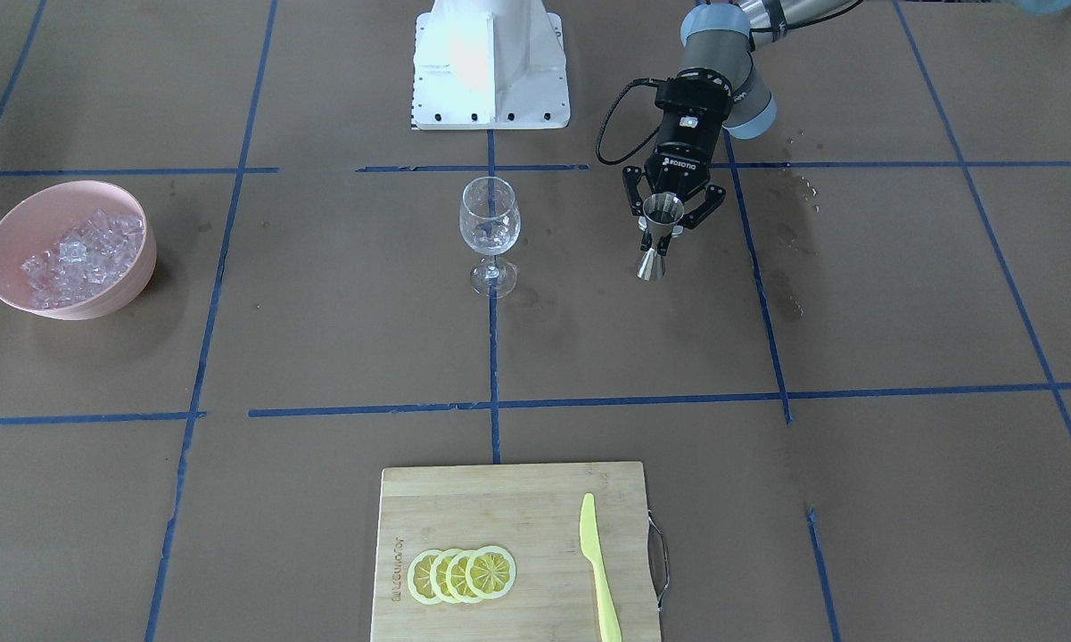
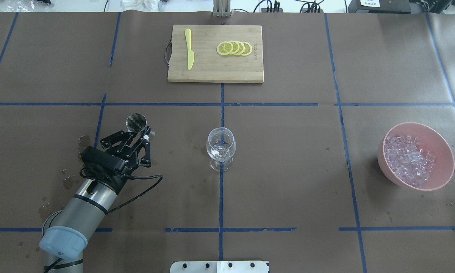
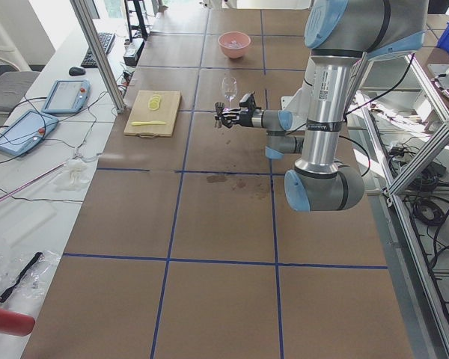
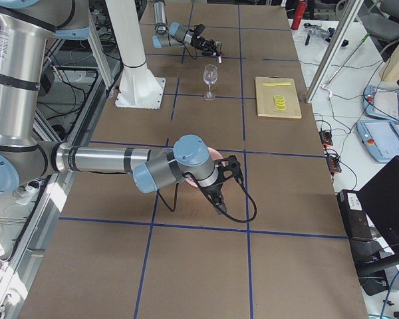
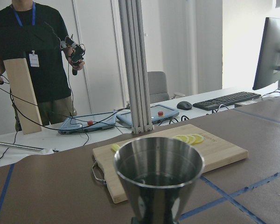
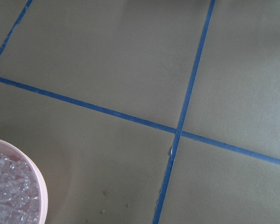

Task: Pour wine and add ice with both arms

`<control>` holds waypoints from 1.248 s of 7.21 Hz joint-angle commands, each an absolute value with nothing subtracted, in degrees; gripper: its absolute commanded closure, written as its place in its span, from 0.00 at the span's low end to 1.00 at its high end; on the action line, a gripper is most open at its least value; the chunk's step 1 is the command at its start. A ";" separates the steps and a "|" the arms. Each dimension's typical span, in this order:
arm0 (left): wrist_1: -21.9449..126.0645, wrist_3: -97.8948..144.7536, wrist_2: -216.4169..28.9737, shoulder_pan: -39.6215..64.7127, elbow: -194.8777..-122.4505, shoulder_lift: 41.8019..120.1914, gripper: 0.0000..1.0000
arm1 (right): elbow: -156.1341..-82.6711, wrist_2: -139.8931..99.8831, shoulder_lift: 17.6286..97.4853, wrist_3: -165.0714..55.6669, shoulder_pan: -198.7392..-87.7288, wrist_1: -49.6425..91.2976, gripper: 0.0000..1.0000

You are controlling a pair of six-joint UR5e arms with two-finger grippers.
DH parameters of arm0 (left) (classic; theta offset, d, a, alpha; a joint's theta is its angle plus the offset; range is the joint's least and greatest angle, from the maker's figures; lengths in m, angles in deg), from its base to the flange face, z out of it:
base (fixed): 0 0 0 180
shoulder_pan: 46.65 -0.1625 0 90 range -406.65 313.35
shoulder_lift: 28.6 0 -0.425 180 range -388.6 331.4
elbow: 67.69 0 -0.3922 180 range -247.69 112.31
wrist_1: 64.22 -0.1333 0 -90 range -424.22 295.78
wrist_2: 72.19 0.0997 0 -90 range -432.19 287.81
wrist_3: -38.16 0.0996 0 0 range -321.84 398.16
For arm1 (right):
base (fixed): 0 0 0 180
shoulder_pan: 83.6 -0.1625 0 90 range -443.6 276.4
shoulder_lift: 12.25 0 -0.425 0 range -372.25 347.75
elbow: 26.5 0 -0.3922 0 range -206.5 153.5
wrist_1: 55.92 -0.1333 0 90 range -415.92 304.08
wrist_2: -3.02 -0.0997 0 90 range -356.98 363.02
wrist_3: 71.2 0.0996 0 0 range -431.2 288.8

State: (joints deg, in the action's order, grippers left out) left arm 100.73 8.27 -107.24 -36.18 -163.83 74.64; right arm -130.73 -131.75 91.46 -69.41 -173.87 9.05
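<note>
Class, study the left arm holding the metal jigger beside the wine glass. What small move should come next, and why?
Probably carry the jigger sideways until it is above the rim of the wine glass. The left tool holds it upright but well off to the glass's side, so tipping here would likely miss the bowl.

Left arm (image 2: 87,204) extended, fingers (image 1: 703,212) clamped; right arm (image 4: 106,160) raised.

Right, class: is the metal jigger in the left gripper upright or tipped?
Upright. The left wrist view shows the jigger with its round mouth level and facing up, held by the left gripper.
</note>
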 commanded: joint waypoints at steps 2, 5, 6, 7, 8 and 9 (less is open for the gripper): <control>84.35 12.55 -106.82 -36.37 -168.15 78.69 1.00 | -130.73 -131.81 91.55 -69.36 -173.87 9.12 0.00; 79.06 19.59 -106.73 -36.80 -168.07 83.71 1.00 | -130.30 -131.81 91.64 -69.36 -173.87 9.12 0.00; 78.09 23.44 -105.77 -36.81 -168.07 84.94 1.00 | -130.12 -131.81 91.64 -69.36 -173.87 9.12 0.00; 78.08 27.14 -104.02 -36.89 -168.15 86.18 1.00 | -129.94 -131.81 91.64 -69.36 -173.87 9.12 0.00; 77.99 30.22 -104.00 -36.98 -168.07 86.36 1.00 | -129.77 -131.81 91.64 -69.36 -173.87 9.12 0.00; 77.81 35.82 -103.05 -36.98 -167.98 87.41 1.00 | -129.68 -131.81 91.64 -69.36 -173.87 9.12 0.00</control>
